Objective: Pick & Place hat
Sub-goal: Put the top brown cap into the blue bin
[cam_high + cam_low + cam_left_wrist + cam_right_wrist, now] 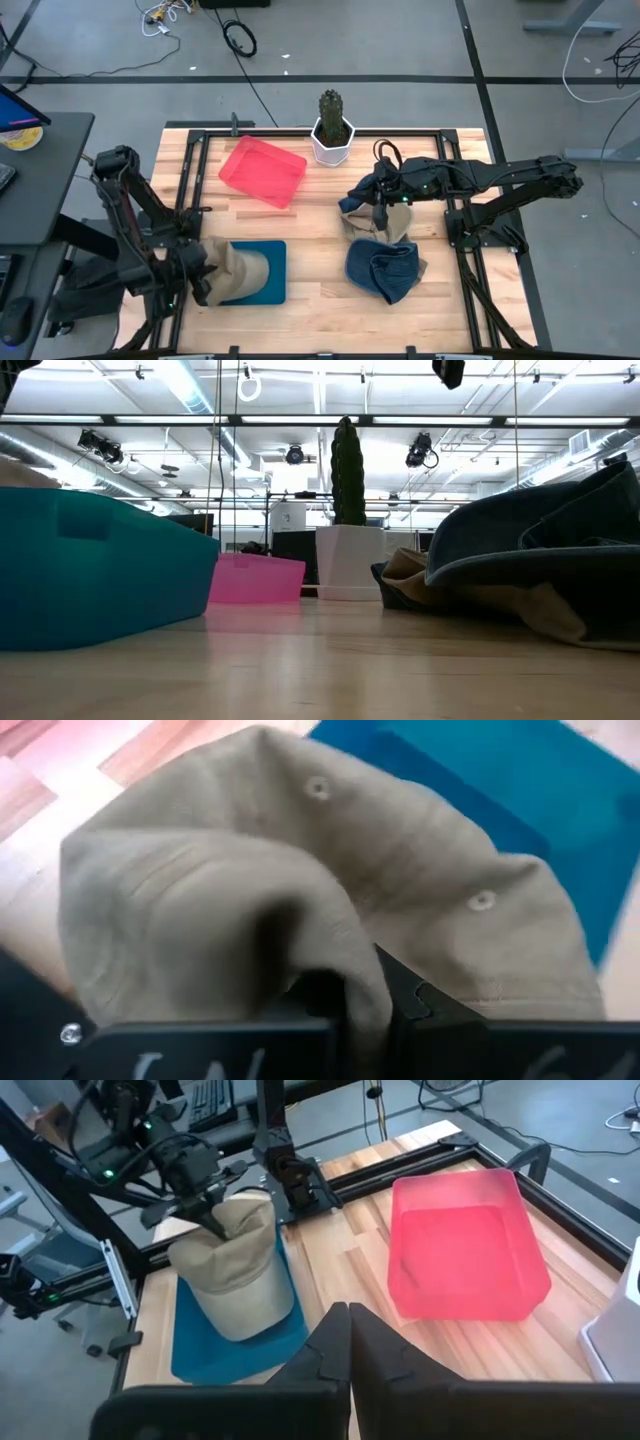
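Left pincer (203,272) clamped on crown of tan hat (237,268), at front-left of tabletop (310,215); hat hangs over blue tray (270,272). Right pincer (378,210) closed, empty, over mid-right tabletop above a tan hat (398,225) and denim hat (385,270). Pink tray (263,171) and potted cactus (332,128) at far edge. Beyond: grey floor, cables, ceiling lights in low view.
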Robot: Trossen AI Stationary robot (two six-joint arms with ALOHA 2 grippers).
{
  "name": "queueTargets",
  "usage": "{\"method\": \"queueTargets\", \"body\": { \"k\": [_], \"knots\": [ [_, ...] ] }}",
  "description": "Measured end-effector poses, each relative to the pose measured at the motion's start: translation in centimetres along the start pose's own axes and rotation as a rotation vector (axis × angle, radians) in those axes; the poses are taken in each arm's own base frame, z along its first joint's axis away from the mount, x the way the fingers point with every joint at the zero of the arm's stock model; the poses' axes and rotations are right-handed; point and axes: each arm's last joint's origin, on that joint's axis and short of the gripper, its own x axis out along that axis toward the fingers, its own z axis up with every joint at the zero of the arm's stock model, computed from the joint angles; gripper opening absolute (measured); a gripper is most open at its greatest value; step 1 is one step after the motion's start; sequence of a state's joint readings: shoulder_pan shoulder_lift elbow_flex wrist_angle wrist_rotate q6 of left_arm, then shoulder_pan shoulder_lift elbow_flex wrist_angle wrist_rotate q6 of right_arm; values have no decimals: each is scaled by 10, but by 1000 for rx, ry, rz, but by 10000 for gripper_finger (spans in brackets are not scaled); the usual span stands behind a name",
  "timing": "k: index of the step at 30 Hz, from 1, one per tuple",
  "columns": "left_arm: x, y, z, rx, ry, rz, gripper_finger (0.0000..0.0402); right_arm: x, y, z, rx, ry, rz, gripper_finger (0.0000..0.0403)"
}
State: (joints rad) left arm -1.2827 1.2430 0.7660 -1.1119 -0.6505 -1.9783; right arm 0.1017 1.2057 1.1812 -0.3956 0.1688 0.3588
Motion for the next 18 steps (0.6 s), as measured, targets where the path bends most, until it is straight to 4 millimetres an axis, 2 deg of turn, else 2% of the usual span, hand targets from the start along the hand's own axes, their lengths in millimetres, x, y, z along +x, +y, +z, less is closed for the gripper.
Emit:
{"method": "queueTargets", "body": {
  "k": [5,10,18],
  "knots": [
    [12,5,-9,-39,12,-26,22,2,0,-1,-1,7,-3,0],
    [15,-4,-16,-44,50,-129,23,4,0,-2,-3,14,-5,0],
    [7,-7,-6,-102,-53,-246,23,8,-4,-2,1,19,-23,0]
  ]
}}
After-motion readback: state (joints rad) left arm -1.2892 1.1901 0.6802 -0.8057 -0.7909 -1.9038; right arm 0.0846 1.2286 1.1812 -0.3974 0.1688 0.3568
